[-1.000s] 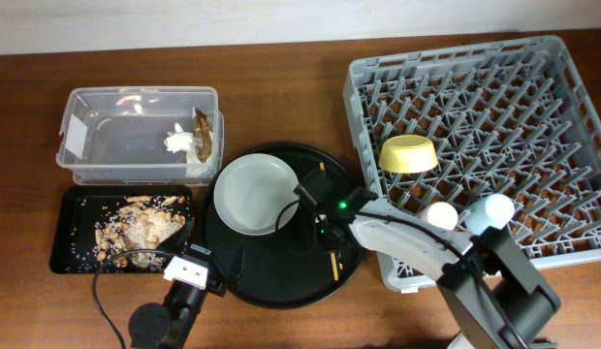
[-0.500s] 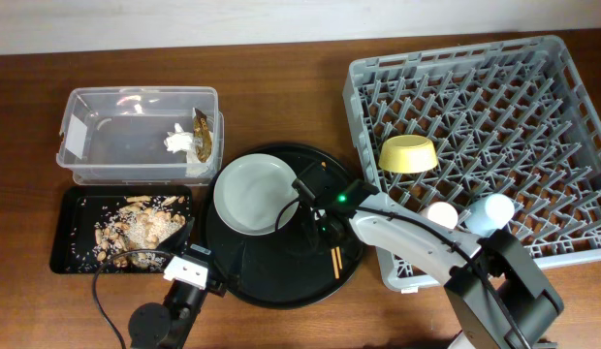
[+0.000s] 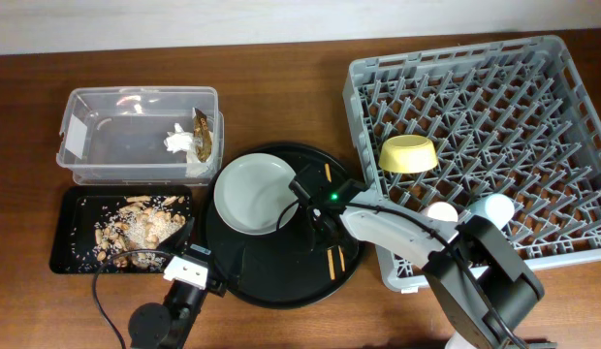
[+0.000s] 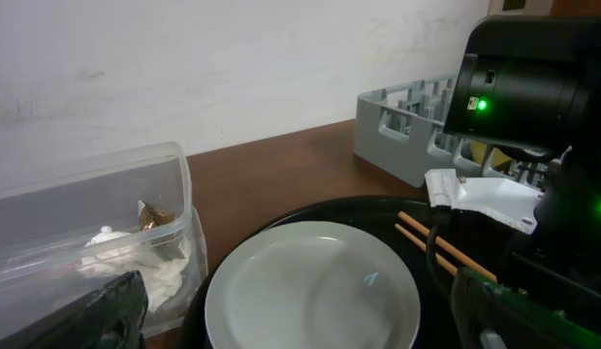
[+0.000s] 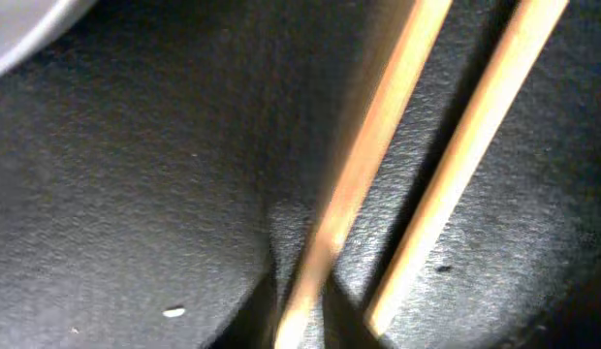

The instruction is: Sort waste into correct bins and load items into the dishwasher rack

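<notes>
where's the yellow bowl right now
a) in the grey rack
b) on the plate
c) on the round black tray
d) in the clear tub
a, the bowl sits among the pegs of the rack, near its left side.

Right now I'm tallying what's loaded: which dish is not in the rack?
The pale grey plate: it lies on the round black tray, while the yellow bowl, the pink cup and the light-blue cup sit in the grey rack.
</notes>
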{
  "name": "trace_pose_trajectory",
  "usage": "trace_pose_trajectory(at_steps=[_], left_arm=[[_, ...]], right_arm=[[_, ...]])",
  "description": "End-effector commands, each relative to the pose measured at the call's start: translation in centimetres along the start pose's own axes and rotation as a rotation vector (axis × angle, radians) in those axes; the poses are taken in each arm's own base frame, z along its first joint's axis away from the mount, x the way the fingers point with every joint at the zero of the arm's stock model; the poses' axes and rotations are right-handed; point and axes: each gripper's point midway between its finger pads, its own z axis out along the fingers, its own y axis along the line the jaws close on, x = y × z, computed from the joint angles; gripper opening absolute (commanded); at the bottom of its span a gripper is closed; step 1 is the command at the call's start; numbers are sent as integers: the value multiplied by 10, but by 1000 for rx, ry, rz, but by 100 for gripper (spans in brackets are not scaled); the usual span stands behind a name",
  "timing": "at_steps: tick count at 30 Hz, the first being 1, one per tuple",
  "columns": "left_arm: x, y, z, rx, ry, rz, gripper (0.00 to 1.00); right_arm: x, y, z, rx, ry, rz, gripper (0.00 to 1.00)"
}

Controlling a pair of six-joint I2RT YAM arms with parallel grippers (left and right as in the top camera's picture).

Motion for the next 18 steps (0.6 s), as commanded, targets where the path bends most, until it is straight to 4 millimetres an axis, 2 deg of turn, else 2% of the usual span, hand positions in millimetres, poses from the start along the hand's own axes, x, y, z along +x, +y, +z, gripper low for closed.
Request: trace_pose_trajectory(at_steps=[1,5,6,9,11,12,15,18], left_arm=[[1,-1,0,7,-1,9,99],[1,-1,0,7,-1,9,99],[1,-1,0,7,-1,9,99],[1,-1,0,7,-1,8,99],[1,-1,0,7,-1,8,99],[1,-1,0,7,-1,8,99],[1,-1,0,7,-1,8,99],[1,-1,0,7,-1,9,99]], right_arm=[[0,6,-4,-26,20,-5,4],[-22,2,-61,10,-79,-4,4],[-30,-3,-84,40,-127,-1,4],[-46,-30,-147,140,-264,37,4],[-53,-53,-174,208,-344,83,4],[-56,-73,-186,257,-384,126,4],[-58,-102,-188,301,-386,195,4],[-62,-127,-172,333,-337,226,4]])
